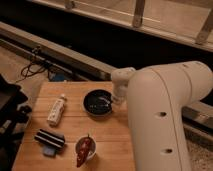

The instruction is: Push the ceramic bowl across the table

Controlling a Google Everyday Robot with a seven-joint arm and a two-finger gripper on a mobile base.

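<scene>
The ceramic bowl [98, 103], round, glossy and dark with pale streaks inside, sits on the wooden table [110, 136] right of its middle. My white arm comes in from the right. Its gripper [117, 99] hangs at the bowl's right rim, touching or nearly touching it. The arm's body hides the table's right edge.
A white bottle [57, 110] lies left of the bowl. A black striped packet on a blue item [49, 139] lies at front left. A small cup with a red chili pepper [84, 148] stands in front of the bowl. A dark chair [10, 107] stands left of the table.
</scene>
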